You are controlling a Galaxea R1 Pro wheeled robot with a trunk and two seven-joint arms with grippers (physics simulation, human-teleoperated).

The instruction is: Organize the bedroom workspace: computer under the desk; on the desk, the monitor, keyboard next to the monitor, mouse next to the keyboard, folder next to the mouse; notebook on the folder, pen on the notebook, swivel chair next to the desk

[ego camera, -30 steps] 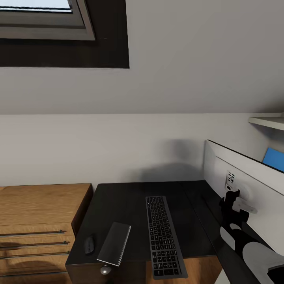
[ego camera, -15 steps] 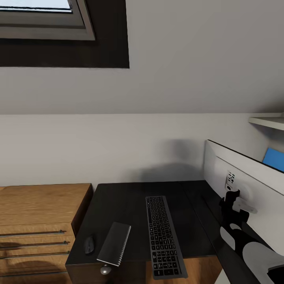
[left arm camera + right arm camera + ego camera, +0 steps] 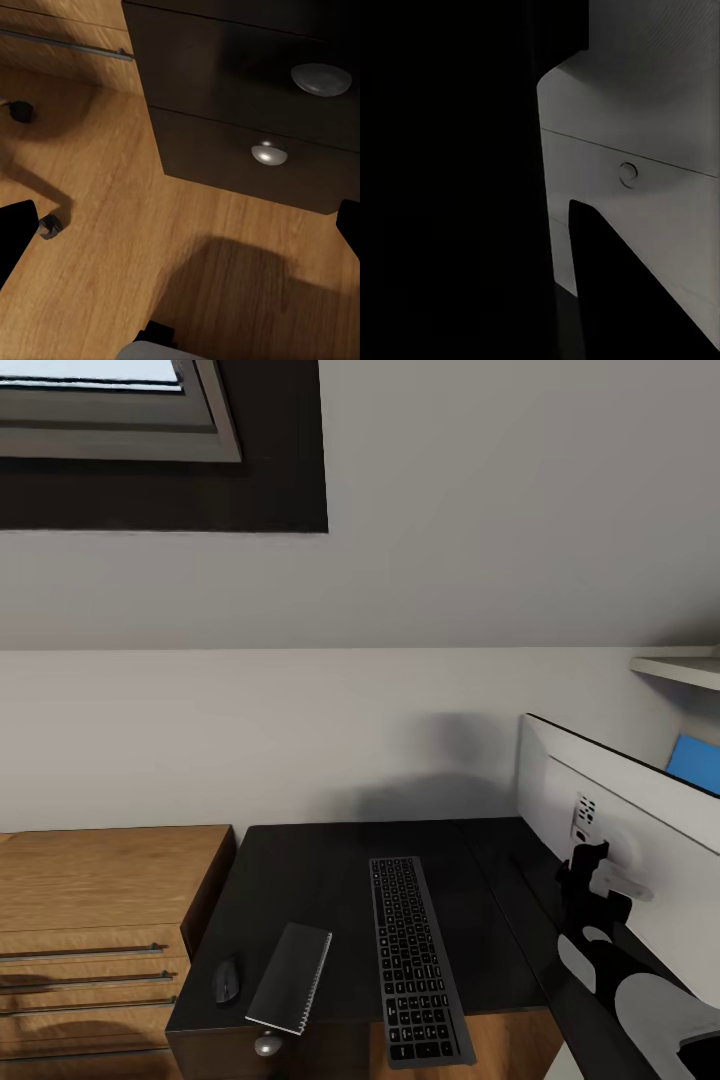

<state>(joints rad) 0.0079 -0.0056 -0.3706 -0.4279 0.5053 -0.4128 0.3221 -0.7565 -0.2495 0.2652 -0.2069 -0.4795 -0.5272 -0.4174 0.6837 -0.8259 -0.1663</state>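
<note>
On the glossy black desk (image 3: 320,870) the keyboard (image 3: 412,958) lies lengthwise in the middle. Left of it are the dark grey notebook (image 3: 291,977) and the small black mouse (image 3: 227,980), near the desk's front edge. The monitor (image 3: 625,805) stands at the right with its white back toward me. My right gripper (image 3: 588,872) is at its stand; in the right wrist view a white part of the monitor (image 3: 615,172) sits between the dark fingers. My left gripper (image 3: 180,236) hangs open over the wood floor, beside the desk's black drawer unit (image 3: 240,127).
A light wooden dresser (image 3: 95,900) butts against the desk's left side. A blue panel (image 3: 695,764) and a white shelf (image 3: 680,668) show behind the monitor. A sloped ceiling with a window (image 3: 110,405) hangs overhead. Two small black castors (image 3: 49,225) rest on the floor.
</note>
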